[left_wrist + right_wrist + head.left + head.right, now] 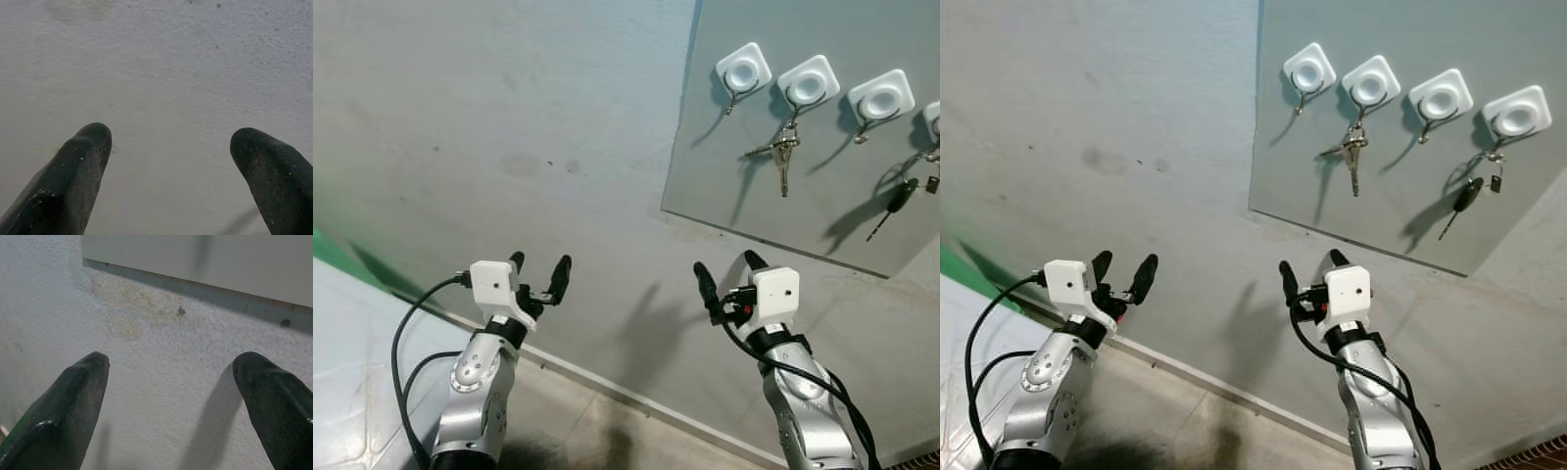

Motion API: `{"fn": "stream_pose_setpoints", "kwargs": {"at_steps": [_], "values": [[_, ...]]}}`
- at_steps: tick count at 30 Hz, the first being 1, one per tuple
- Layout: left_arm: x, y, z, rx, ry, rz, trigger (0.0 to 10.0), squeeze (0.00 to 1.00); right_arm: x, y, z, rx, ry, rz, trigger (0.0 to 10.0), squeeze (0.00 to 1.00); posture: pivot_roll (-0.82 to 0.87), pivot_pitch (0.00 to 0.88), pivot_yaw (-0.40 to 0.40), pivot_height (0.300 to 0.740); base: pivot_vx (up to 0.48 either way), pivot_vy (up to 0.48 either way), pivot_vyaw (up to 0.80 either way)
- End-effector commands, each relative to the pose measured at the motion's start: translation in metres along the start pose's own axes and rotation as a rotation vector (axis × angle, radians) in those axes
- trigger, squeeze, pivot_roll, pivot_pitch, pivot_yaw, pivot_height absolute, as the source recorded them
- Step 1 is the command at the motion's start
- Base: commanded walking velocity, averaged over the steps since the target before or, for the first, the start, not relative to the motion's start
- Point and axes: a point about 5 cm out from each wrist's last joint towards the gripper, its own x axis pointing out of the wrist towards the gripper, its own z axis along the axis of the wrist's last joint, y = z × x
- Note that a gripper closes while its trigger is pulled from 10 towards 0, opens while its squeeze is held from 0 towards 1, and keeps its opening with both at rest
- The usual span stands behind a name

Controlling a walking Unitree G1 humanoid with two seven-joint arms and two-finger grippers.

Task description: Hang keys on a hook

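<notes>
A grey board (754,196) on the wall carries several white square hooks. A bunch of silver keys (783,152) hangs from the second hook (809,82). A black-headed key (1465,199) hangs from the rightmost hook (1517,113). The first hook (743,70) and the third hook (880,97) carry nothing. My right gripper (724,271) is open and empty, raised toward the wall just below the board's lower edge. My left gripper (539,269) is open and empty too, facing bare wall well left of the board.
The plastered grey wall (509,127) has faint stains. A pale skirting strip (607,390) runs along its foot above the floor. A green and white surface (342,323) lies at the lower left.
</notes>
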Motion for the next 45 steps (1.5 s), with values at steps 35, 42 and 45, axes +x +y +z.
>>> {"fn": "stream_pose_setpoints", "kwargs": {"at_steps": [35, 42, 45], "values": [[-0.016, -0.010, 0.035, -0.020, -0.067, 0.006, 10.0, 0.00, -0.012, -0.007, 0.032, 0.144, -0.085, -0.040, 10.0, 0.00, -0.01, 0.000, -0.027, 0.740, 0.000, 0.000, 0.80], [-0.015, -0.007, 0.036, -0.014, -0.053, 0.013, 10.0, 0.00, -0.010, -0.010, 0.036, 0.134, -0.088, -0.039, 10.0, 0.00, -0.01, 0.000, -0.027, 0.740, 0.000, 0.000, 0.80], [-0.012, -0.007, 0.037, -0.011, -0.050, 0.012, 10.0, 0.00, -0.006, -0.013, 0.039, 0.126, -0.095, -0.036, 10.0, 0.00, -0.02, 0.000, -0.027, 0.740, 0.000, 0.000, 0.80]]}}
